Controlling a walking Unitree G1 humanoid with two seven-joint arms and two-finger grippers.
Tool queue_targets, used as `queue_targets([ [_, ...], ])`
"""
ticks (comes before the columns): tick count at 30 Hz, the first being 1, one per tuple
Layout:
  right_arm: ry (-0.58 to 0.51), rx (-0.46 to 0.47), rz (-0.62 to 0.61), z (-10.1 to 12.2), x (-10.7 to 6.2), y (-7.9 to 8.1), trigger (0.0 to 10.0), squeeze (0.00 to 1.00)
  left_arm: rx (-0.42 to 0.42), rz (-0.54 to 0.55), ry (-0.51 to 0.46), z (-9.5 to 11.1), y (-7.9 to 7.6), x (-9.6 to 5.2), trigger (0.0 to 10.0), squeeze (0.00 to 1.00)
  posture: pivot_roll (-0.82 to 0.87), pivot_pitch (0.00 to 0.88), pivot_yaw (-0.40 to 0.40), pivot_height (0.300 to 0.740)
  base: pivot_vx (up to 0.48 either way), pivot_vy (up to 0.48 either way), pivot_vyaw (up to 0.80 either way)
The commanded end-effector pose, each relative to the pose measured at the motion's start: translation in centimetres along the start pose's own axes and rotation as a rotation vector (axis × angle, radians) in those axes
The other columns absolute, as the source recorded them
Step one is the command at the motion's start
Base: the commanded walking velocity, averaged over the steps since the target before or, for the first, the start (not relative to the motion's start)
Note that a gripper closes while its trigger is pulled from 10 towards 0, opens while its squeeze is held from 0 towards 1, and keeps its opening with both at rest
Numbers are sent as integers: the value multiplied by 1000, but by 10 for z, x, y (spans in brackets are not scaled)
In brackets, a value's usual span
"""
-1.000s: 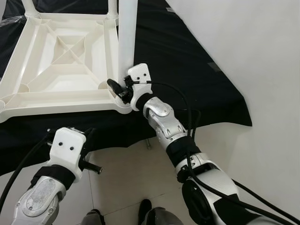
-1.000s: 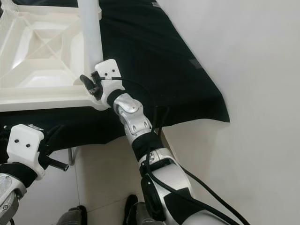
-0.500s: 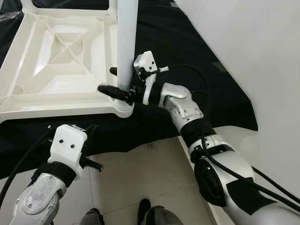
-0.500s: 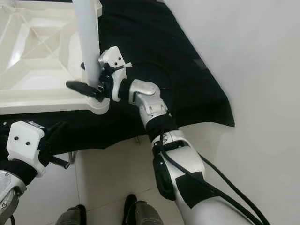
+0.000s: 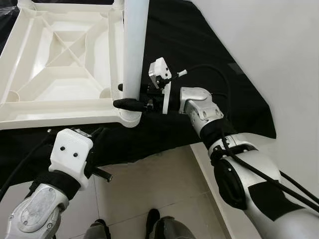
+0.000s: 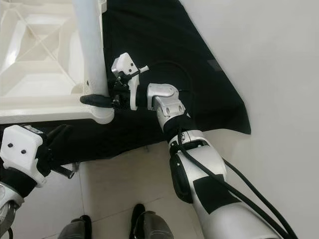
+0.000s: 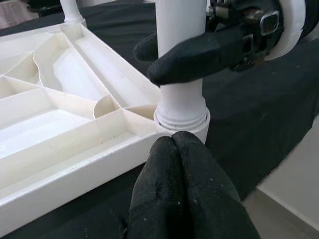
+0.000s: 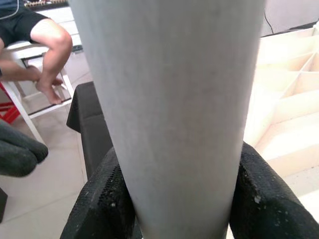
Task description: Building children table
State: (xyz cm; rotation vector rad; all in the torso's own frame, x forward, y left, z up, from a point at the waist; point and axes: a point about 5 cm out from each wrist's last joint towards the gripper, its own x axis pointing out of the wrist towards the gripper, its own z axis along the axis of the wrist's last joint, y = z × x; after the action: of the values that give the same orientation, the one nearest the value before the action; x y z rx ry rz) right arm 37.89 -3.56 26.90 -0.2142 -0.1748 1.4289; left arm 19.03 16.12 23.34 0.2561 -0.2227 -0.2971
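Observation:
The white plastic table top (image 5: 60,107) lies upside down on a black cloth. A white leg (image 5: 134,50) stands upright in the near right corner socket (image 7: 182,119). My right gripper (image 5: 124,95) reaches in from the right, shut on this leg just above the socket. The leg (image 8: 169,109) sits squeezed between the black fingers (image 8: 99,199). My left gripper (image 7: 173,142) hangs below the table's front edge, just in front of that corner. It is shut on nothing, its fingertips pressed together.
The black cloth (image 5: 199,45) ends at a white wall (image 5: 279,50) on the right. Pale floor tiles (image 5: 149,184) and my feet (image 5: 159,224) lie below. Another leg (image 7: 70,10) stands at a far corner. A person's bare legs (image 8: 50,50) rest by a white chair.
My right wrist has swung round to the leg's right side, and its fingers now clasp the leg horizontally above the socket. The left arm has hardly moved.

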Motion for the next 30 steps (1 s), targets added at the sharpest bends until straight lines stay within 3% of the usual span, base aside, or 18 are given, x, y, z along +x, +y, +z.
queue_targets([
  [1,24,57,64,-12,0,6,0,0,9,-13,17,1,-1,-5,10000,0,264,281,-187,740,0,0,0],
  [7,44,62,10,-17,-4,3,0,0,2,-19,13,2,-2,-4,10000,0,230,277,-197,740,0,0,0],
  [9,71,76,-122,-24,-7,-1,0,0,-1,-19,14,2,-1,-3,10000,0,217,281,-203,740,0,0,0],
  [10,81,82,-261,-33,-7,-4,0,0,-1,-20,15,2,-1,-4,10000,0,208,283,-208,740,0,0,0],
  [11,81,82,-261,-33,-7,-4,0,0,-1,-20,15,2,-1,-4,10000,0,208,283,-208,740,0,0,0],
  [12,87,85,-353,-39,-7,-5,0,0,-2,-20,16,2,-1,-4,10000,0,208,283,-208,740,0,0,0],
  [13,110,144,-587,-61,-7,3,0,0,-2,-23,20,2,-1,-5,10000,0,211,291,-200,740,0,0,0],
  [14,121,202,-703,-78,-2,19,0,0,-1,-25,23,2,0,-5,10000,0,212,306,-177,740,0,0,0],
  [15,121,202,-703,-78,-2,19,0,0,-1,-25,23,2,0,-5,10000,0,212,306,-177,740,0,0,0],
  [16,126,243,-768,-86,-1,31,0,0,-1,-26,26,2,1,-5,10000,0,212,306,-177,740,0,0,0],
  [17,132,272,-786,-90,4,46,0,0,-1,-24,30,1,3,-5,10000,0,204,296,-164,740,0,0,0],
  [18,113,258,-775,-86,11,50,0,0,-13,-27,30,1,2,-5,10000,0,194,289,-153,740,0,0,0],
  [25,72,225,-706,-73,28,43,0,0,-21,-42,35,-3,1,-2,10000,0,190,276,-163,740,0,0,0],
  [26,67,209,-699,-68,31,42,6627,0,-21,-37,32,-2,1,-2,10000,0,192,271,-164,740,0,0,0],
  [27,67,209,-699,-68,31,42,6627,0,-21,-37,32,-2,1,-2,10000,0,192,271,-164,740,0,0,0],
  [28,46,213,-658,-60,35,45,10000,0,-18,-32,29,-2,3,-1,10000,0,194,268,-164,740,0,0,0],
  [29,46,213,-658,-60,35,45,10000,0,-18,-32,29,-2,3,-1,10000,0,194,268,-164,740,0,0,0],
  [30,17,205,-595,-52,38,47,10000,918,-18,-29,28,-2,3,-1,10000,0,196,265,-164,740,0,0,0],
])
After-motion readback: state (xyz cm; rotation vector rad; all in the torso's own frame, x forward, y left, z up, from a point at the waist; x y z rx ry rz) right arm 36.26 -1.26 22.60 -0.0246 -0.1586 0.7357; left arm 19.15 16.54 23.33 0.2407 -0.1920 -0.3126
